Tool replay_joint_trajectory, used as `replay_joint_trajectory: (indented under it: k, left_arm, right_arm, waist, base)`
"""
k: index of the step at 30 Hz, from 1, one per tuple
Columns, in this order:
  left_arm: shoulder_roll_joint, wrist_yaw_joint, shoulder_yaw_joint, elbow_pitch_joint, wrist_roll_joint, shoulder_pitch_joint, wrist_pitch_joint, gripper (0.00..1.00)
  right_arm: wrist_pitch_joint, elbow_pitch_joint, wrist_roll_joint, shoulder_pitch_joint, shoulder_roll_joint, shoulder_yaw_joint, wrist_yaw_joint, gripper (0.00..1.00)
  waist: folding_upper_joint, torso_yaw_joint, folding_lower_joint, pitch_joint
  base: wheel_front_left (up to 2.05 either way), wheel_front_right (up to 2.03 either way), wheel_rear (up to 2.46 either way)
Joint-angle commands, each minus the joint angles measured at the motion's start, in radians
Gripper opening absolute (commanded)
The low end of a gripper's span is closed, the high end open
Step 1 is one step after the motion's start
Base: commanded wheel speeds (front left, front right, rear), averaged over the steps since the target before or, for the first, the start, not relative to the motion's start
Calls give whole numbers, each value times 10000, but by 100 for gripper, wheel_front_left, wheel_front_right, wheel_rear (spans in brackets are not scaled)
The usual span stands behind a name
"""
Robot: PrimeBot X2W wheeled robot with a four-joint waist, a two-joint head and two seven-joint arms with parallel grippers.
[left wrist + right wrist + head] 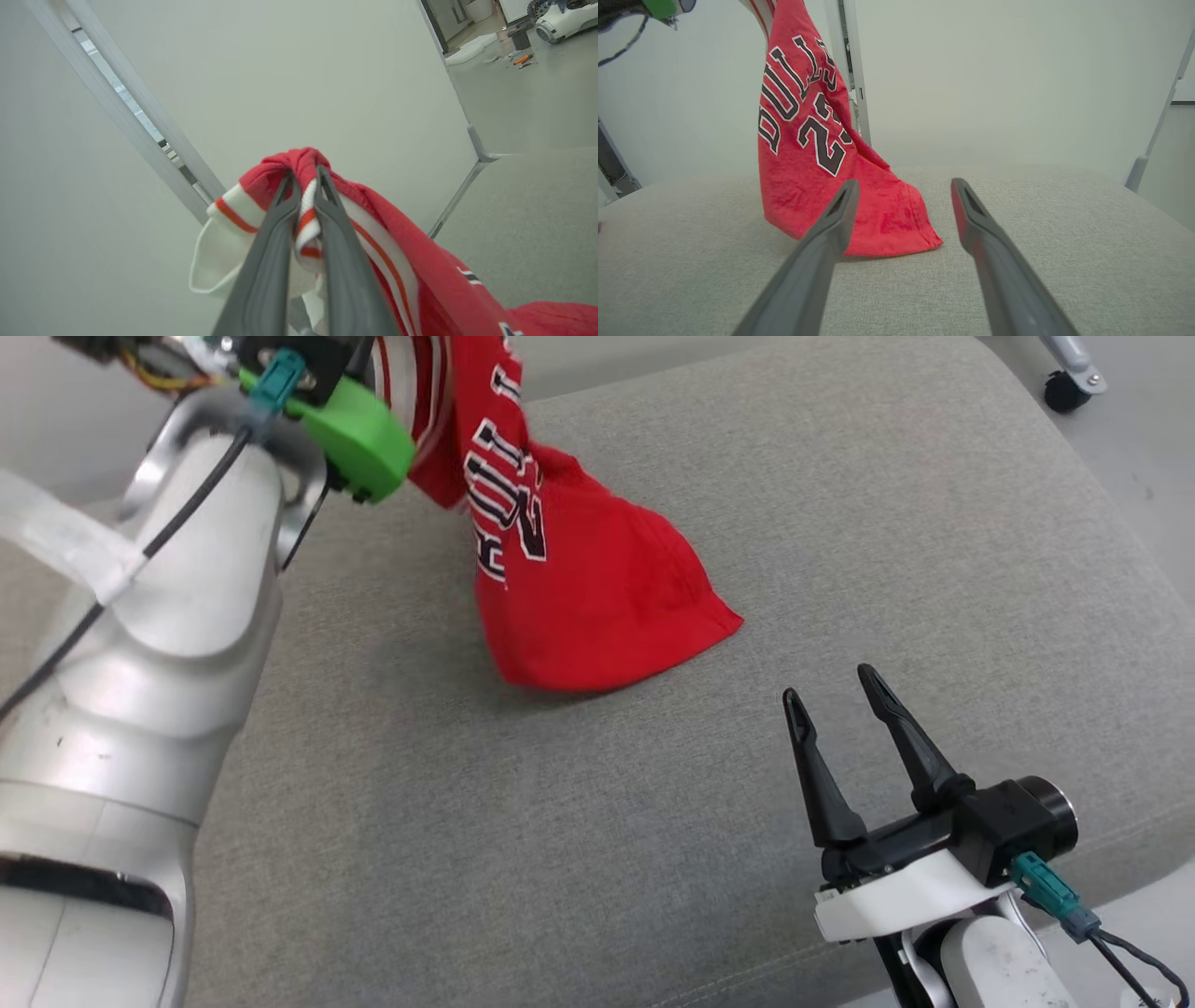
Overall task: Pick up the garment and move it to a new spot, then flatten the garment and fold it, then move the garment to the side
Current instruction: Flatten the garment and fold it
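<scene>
Inspecting from the largest item down, I take the grey cushion [653, 859] as my reference for every position below. A white wall [994, 79] stands behind the cushion's far edge. My left forearm [140, 663], pale and silver, rises over the cushion's left side, with a green mount [359, 429] at its wrist. The garment [579, 607] is a red jersey with black, white-edged lettering and numerals and a white-and-red striped trim. Its upper part is raised above the cushion's far left area, and the cloth hangs down from there in a slanting drape. Its lower hem rests on the cushion near the middle, spreading to a corner that points toward the cushion's right side. My left gripper [306, 175] is above the cushion, its two fingers pressed together on a bunched fold of the striped trim, with cloth pinched between them and bulging over the tips. My right gripper [829, 683] is over the cushion's near right part, its fingers spread wide, pointing toward the hem but apart from it. A dark caster [1064, 392] sits on the floor beyond the cushion's far right corner.
</scene>
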Motion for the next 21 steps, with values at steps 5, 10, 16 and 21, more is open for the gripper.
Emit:
replay_joint_trajectory:
  k: [5,10,16,21]
  left_arm:
    - [-155,-101,-1023,-563,440,-2146,-16,0]
    - [-465,-110,-1816,-1385,352,-3407,-24,0]
    - [623,-102,-2940,-3608,-1039,-1384,-11,0]
    - [1667,406,-2556,-5197,-2063,2320,-16,0]
  right_arm:
    - [2,-140,100,23,53,-12,2,100]
    - [2,-171,286,109,60,-112,2,100]
    - [3,-227,305,236,60,-428,2,100]
    - [3,-197,37,523,62,-818,2,100]
  waist:
    - [0,-738,-1,236]
    - [0,-652,-1,340]
    - [0,-97,-1,193]
    - [0,582,-1,36]
  base:
    - [0,0,0]
    - [0,0,0]
    - [0,0,0]
    - [0,0,0]
